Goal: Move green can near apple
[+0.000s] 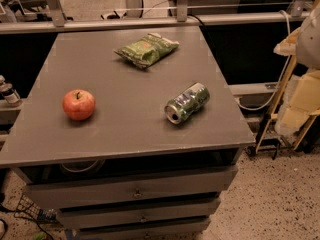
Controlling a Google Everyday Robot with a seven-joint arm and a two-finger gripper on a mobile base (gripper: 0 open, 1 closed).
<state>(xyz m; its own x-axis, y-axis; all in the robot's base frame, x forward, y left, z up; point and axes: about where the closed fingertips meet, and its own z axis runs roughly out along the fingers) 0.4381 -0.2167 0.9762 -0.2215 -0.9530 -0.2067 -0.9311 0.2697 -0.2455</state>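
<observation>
Three items on the gray tabletop: green can, apple, green snack bag.

Green can: lying on its side, right of center, close to the right edge of the tabletop. Silver end faces front-left toward the camera, body runs back-right. Green with silver-white patches. Nothing touching it.

Apple: red with a yellowish blush, upright, short dark stem on top. Sits on the left half, roughly level with the can front-to-back. Well apart from the can, with bare tabletop between them.

Snack bag: flat, crinkled, toward the back of the tabletop, near the middle. Apart from both the can and the apple, somewhat nearer the can's side.

Gripper: in the camera view at the right edge, above the tabletop's height, wide open and holding nothing. Nothing is gripping the can.

Under the tabletop: a stack of gray drawers. The top one is pulled out a little, with a round object partly visible inside, too dark to identify.

Surroundings: a gray rail runs behind the tabletop. Speckled floor at lower right. A yellow frame leans at the right, with the pale gripper in view near it. A small bottle-like object is at the left edge, beside the tabletop.
</observation>
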